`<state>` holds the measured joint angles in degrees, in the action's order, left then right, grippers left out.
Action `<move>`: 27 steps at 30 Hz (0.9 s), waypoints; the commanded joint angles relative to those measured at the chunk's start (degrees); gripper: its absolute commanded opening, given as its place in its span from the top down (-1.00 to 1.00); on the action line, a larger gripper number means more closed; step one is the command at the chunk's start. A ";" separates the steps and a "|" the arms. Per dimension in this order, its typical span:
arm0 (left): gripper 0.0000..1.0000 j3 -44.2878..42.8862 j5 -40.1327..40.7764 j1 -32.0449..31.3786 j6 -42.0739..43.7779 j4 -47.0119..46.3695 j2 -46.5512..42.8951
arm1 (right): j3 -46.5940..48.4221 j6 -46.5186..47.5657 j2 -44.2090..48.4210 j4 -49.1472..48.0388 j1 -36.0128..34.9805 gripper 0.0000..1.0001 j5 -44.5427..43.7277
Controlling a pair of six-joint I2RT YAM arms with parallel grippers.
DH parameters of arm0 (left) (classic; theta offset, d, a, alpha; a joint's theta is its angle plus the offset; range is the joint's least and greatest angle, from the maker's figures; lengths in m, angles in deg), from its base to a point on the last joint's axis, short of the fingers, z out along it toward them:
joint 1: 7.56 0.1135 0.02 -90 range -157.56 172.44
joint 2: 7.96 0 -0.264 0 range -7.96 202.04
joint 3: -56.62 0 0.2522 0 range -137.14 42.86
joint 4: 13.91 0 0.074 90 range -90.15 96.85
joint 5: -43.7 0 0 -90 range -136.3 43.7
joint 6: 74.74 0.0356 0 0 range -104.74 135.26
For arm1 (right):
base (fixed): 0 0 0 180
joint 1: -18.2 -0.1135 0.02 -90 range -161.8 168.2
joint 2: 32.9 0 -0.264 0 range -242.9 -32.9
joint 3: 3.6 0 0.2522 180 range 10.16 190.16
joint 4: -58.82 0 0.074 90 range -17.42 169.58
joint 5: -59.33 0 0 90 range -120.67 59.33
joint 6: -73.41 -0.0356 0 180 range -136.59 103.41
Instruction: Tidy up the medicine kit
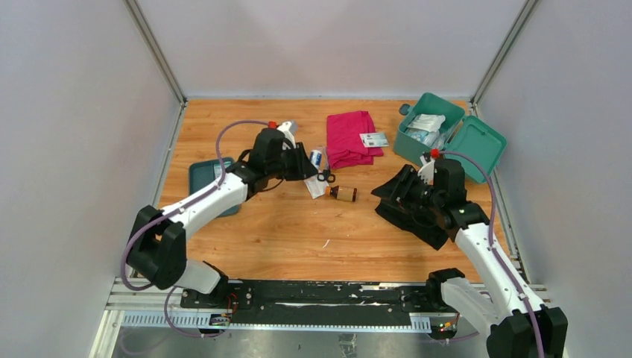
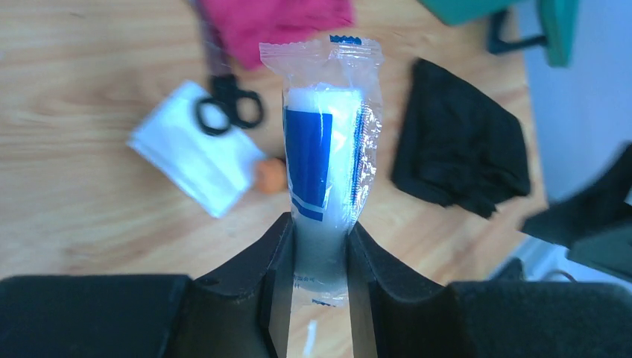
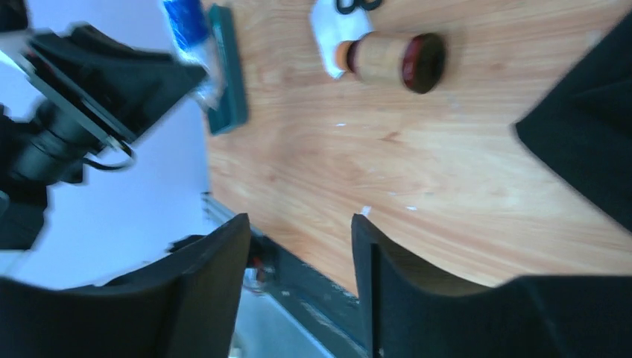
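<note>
top external: the medicine kit [image 1: 408, 145] stands at the far right corner of the table [image 1: 283, 231], lid thrown open to its right, white packets inside; a pink cloth [image 1: 350, 138] lies left of it, a dark-teal tray [image 1: 200, 177] at the left edge, a black cloth [image 1: 432, 227] near the right arm. left wrist: the left gripper [image 2: 319, 239] pinches the lower end of a wrapped bandage roll [image 2: 328, 149], clear film with a blue label, held above the wood; beyond it scissors [image 2: 227, 104] rest on a white packet [image 2: 186, 160]. right wrist: the right gripper [image 3: 298, 224] hangs above bare wood with its jaws spread and nothing between them; a brown bottle [image 3: 391, 58] lies on its side beyond
</note>
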<state>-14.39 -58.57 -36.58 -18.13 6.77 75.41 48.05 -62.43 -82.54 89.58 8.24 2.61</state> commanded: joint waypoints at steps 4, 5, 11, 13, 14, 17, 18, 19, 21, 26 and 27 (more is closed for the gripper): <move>0.45 6.15 1.50 -14.43 -10.11 -6.65 -8.16 | -2.35 -11.57 1.73 -14.85 -7.82 -0.39 -1.52; 0.45 6.65 2.33 -16.26 -10.83 -8.01 -8.82 | -2.39 -11.63 1.51 -15.81 -8.90 -0.41 -2.03; 0.48 8.38 5.39 -22.66 -13.68 -9.58 -10.00 | -0.19 -10.27 -0.65 -17.40 -15.64 -0.43 -6.29; 0.48 8.47 5.70 -23.46 -13.81 -9.71 -10.21 | 1.06 -9.52 -1.51 -13.43 -16.86 -0.36 -8.47; 0.48 8.52 5.93 -23.80 -13.85 -9.73 -10.17 | 1.45 -9.37 -2.13 -12.37 -17.26 -0.31 -8.94; 0.49 8.92 6.11 -24.22 -14.20 -10.00 -10.45 | 1.20 -9.92 -3.23 -12.61 -18.30 -0.23 -9.31; 0.49 9.06 6.25 -24.23 -14.24 -10.14 -10.55 | 1.07 -10.23 -3.59 -12.74 -18.68 -0.21 -9.43; 0.49 9.23 6.33 -24.24 -14.27 -10.19 -10.68 | 1.04 -10.52 -3.93 -12.72 -19.25 -0.19 -9.58; 0.48 9.42 6.42 -24.25 -14.16 -10.17 -10.82 | 1.09 -10.68 -4.72 -13.00 -19.82 -0.14 -9.79; 0.48 9.85 6.23 -24.31 -14.26 -10.21 -10.82 | 0.91 -12.07 -6.12 -14.37 -20.77 0.03 -9.72; 0.47 10.02 6.24 -24.29 -14.27 -10.25 -10.84 | 0.69 -12.65 -6.05 -14.93 -20.76 0.09 -9.84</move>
<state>-5.19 -53.13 -60.31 -31.94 -1.55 65.80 47.89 -73.38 -88.31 75.46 -11.47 -5.83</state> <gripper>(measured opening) 0.327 0.494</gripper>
